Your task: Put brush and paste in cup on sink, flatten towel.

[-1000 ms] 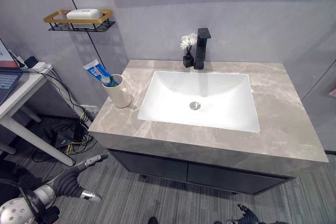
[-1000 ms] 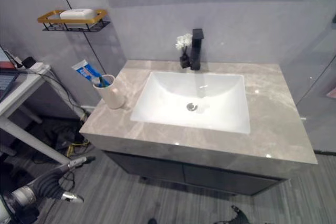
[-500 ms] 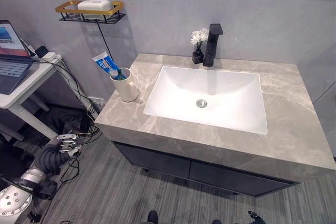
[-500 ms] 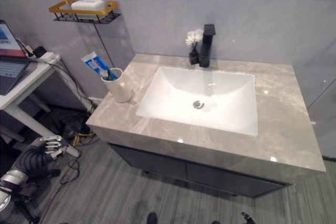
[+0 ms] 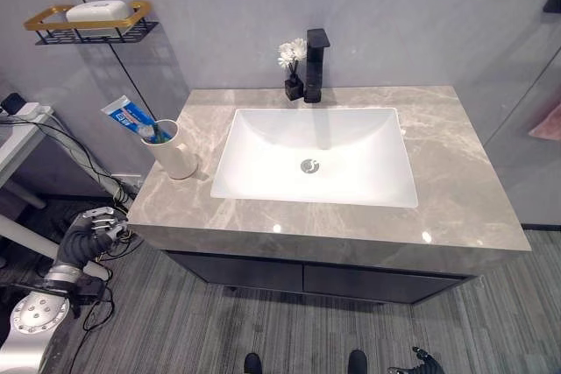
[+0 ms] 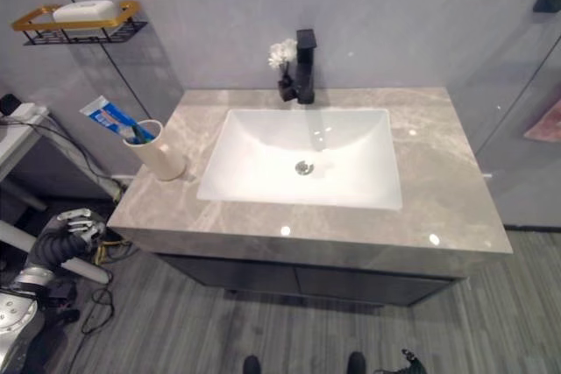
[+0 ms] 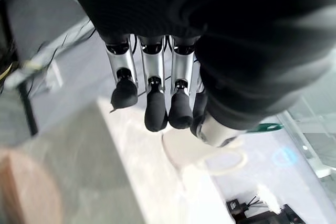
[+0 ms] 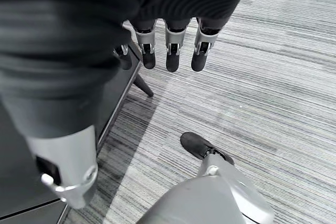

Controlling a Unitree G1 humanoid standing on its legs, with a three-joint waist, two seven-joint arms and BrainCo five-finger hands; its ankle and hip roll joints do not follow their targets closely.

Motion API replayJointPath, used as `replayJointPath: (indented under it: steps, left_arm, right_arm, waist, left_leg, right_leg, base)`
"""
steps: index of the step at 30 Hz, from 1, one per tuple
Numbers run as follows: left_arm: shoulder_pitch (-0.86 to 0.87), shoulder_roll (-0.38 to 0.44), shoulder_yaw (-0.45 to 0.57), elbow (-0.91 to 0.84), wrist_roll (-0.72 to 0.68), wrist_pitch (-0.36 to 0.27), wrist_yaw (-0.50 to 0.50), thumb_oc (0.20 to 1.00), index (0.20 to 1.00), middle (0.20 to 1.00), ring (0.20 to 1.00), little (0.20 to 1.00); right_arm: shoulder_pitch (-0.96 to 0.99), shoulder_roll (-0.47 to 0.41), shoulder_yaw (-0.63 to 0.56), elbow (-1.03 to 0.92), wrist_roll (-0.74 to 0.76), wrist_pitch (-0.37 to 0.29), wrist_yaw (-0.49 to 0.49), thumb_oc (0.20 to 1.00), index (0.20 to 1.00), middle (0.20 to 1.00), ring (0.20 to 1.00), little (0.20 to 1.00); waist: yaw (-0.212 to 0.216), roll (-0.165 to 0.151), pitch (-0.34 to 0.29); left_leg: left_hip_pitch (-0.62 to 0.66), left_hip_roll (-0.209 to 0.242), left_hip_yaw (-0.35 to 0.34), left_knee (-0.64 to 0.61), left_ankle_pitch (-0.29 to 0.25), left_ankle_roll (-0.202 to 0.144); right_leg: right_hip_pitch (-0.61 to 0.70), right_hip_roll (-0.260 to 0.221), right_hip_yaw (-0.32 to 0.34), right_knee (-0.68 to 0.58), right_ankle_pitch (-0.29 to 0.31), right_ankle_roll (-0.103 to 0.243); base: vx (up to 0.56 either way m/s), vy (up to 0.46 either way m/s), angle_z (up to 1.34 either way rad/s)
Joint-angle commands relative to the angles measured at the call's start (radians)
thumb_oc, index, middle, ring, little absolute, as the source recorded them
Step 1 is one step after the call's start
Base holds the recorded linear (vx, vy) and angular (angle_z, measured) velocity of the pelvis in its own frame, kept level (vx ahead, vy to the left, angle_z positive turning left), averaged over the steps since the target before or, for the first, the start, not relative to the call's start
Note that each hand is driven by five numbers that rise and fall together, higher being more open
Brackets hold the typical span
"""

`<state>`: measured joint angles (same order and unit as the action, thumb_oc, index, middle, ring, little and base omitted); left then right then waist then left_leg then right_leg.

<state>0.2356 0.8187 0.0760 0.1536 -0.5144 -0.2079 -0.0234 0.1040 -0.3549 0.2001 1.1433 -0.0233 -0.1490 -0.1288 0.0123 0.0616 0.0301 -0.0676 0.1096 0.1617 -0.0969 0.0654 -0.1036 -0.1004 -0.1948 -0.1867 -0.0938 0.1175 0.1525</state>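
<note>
- The cup (image 5: 173,154) stands upright on the countertop (image 5: 456,172), at the left side of the frame beside the white sink (image 5: 316,155). A toothpaste tube (image 5: 130,119) sticks out of it, slanting toward the upper left, with a green-handled toothbrush (image 5: 159,137) next to it at the rim. Judging from this, the brush-and-paste part of the task looks done.
- A pink piece of cloth at the right edge of the frame, partly cut off, is probably the towel (image 5: 547,121). It sits beyond the right end of the countertop. I cannot tell whether it hangs flat or bunched.
- The towel lies far to the right of both hands. The right hand (image 8: 168,51) is on that side, so I judge it the better one for the flattening, though it hangs low above the grey striped floor (image 8: 273,77), well away from the cloth.
- The left hand (image 5: 95,225) is at the lower left of the frame, below the countertop's left edge and below the cup, on the opposite side from the towel.
- Left hand fingers (image 7: 153,111): bent loosely inward in its wrist view, holding nothing and touching nothing.
- Right hand fingers: hanging straight and relaxed, side by side, empty.
- A black tap (image 5: 316,63) and a small vase of white flowers (image 5: 291,63) stand behind the sink, and a soap shelf (image 5: 88,22) hangs at the upper left.
</note>
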Motion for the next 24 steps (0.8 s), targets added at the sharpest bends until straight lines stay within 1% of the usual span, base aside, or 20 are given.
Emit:
replayJointPath:
  steps: [1, 3, 9, 12, 13, 14, 15, 17, 18, 22, 24]
  left_arm:
    - [-0.073, 0.049, 0.053, -0.004, -0.068, -0.033, 0.017, 0.200, 0.200, 0.200, 0.200, 0.200]
    - [-0.093, 0.064, 0.033, 0.001, -0.088, -0.032, 0.004, 0.200, 0.200, 0.200, 0.200, 0.200]
    - [-0.169, 0.076, -0.007, 0.028, -0.098, -0.033, 0.029, 0.200, 0.200, 0.200, 0.200, 0.200]
    - [-0.204, 0.092, -0.047, 0.060, -0.157, -0.019, 0.023, 0.200, 0.200, 0.200, 0.200, 0.200]
    - [-0.205, 0.092, -0.048, 0.061, -0.158, -0.019, 0.023, 0.200, 0.200, 0.200, 0.200, 0.200]
    - [-0.221, 0.105, -0.067, 0.066, -0.182, -0.011, 0.017, 0.200, 0.200, 0.200, 0.200, 0.200]
    - [-0.241, 0.139, -0.089, 0.060, -0.211, -0.006, 0.020, 0.200, 0.200, 0.200, 0.200, 0.200]
    - [-0.256, 0.158, -0.102, 0.065, -0.241, -0.002, 0.020, 0.200, 0.200, 0.200, 0.200, 0.200]
    - [-0.257, 0.158, -0.102, 0.066, -0.241, -0.002, 0.020, 0.200, 0.200, 0.200, 0.200, 0.200]
    - [-0.276, 0.211, -0.116, 0.038, -0.272, -0.004, 0.024, 0.200, 0.200, 0.200, 0.200, 0.200]
    - [-0.277, 0.218, -0.115, 0.038, -0.273, -0.004, 0.025, 0.200, 0.200, 0.200, 0.200, 0.200]
  right_arm:
    - [-0.058, -0.017, 0.021, -0.033, -0.007, 0.002, -0.009, 1.000, 1.000, 1.000, 1.000, 1.000]
    - [-0.061, -0.024, 0.034, -0.045, -0.012, 0.004, -0.005, 1.000, 1.000, 1.000, 1.000, 1.000]
    - [-0.087, -0.024, 0.068, -0.049, -0.010, 0.009, -0.005, 1.000, 1.000, 1.000, 1.000, 1.000]
    - [-0.106, -0.026, 0.084, -0.049, -0.005, 0.011, -0.005, 1.000, 1.000, 1.000, 1.000, 1.000]
    - [-0.106, -0.025, 0.084, -0.049, -0.005, 0.011, -0.005, 1.000, 1.000, 1.000, 1.000, 1.000]
    - [-0.114, -0.025, 0.090, -0.050, -0.003, 0.013, -0.006, 1.000, 1.000, 1.000, 1.000, 1.000]
    - [-0.132, -0.023, 0.102, -0.042, -0.005, 0.021, -0.011, 1.000, 1.000, 1.000, 1.000, 1.000]
    - [-0.142, -0.023, 0.114, -0.046, -0.007, 0.021, -0.013, 1.000, 1.000, 1.000, 1.000, 1.000]
    - [-0.142, -0.023, 0.114, -0.046, -0.007, 0.021, -0.013, 1.000, 1.000, 1.000, 1.000, 1.000]
    - [-0.151, -0.027, 0.134, -0.083, 0.015, 0.016, -0.011, 1.000, 1.000, 1.000, 1.000, 1.000]
    - [-0.150, -0.028, 0.137, -0.088, 0.015, 0.015, -0.012, 1.000, 1.000, 1.000, 1.000, 1.000]
  waist:
    - [-0.014, -0.036, 0.052]
    - [-0.019, -0.039, 0.059]
    - [-0.026, -0.048, 0.071]
    - [-0.028, -0.049, 0.077]
    - [-0.028, -0.050, 0.077]
    - [-0.028, -0.048, 0.081]
    - [-0.028, -0.045, 0.089]
    - [-0.027, -0.043, 0.096]
    - [-0.026, -0.043, 0.096]
    - [-0.026, -0.039, 0.112]
    - [-0.025, -0.038, 0.114]
  left_leg:
    - [-0.001, -0.006, 0.000, 0.010, 0.022, 0.001]
    - [-0.010, -0.006, 0.007, 0.010, 0.022, 0.001]
    - [-0.044, -0.002, 0.018, 0.010, 0.027, 0.002]
    - [-0.060, -0.002, 0.023, 0.010, 0.031, 0.003]
    - [-0.060, -0.002, 0.023, 0.010, 0.031, 0.003]
    - [-0.063, 0.000, 0.025, 0.010, 0.033, 0.003]
    - [-0.070, 0.001, 0.025, 0.010, 0.036, 0.002]
    - [-0.075, 0.001, 0.024, 0.010, 0.038, 0.002]
    - [-0.075, 0.001, 0.024, 0.010, 0.038, 0.002]
    - [-0.079, 0.002, 0.028, 0.010, 0.040, -0.001]
    - [-0.079, 0.003, 0.029, 0.010, 0.040, -0.001]
  right_leg:
    - [0.043, -0.033, 0.025, 0.006, 0.069, 0.051]
    - [0.026, -0.033, 0.041, 0.006, 0.077, 0.053]
    - [-0.024, -0.029, 0.062, 0.006, 0.090, 0.057]
    - [-0.047, -0.026, 0.074, 0.006, 0.098, 0.056]
    - [-0.048, -0.026, 0.074, 0.006, 0.098, 0.056]
    - [-0.053, -0.026, 0.075, 0.006, 0.099, 0.057]
    - [-0.060, -0.025, 0.076, 0.006, 0.100, 0.057]
    - [-0.066, -0.024, 0.076, 0.006, 0.102, 0.058]
    - [-0.066, -0.024, 0.076, 0.006, 0.102, 0.058]
    - [-0.074, -0.022, 0.082, 0.006, 0.101, 0.058]
    - [-0.075, -0.022, 0.082, 0.006, 0.100, 0.058]
  base:
    - [0.01, 0.019, -0.19]
    - [0.03, 0.034, -0.15]
    - [0.02, 0.021, -0.06]
    - [-0.01, 0.010, -0.16]
    - [0.00, 0.000, 0.00]
    - [0.01, 0.002, -0.08]
    - [0.01, 0.001, -0.09]
    - [0.01, 0.000, -0.10]
    - [0.00, 0.005, -0.11]
    - [0.00, 0.002, -0.04]
    - [0.00, 0.000, 0.00]
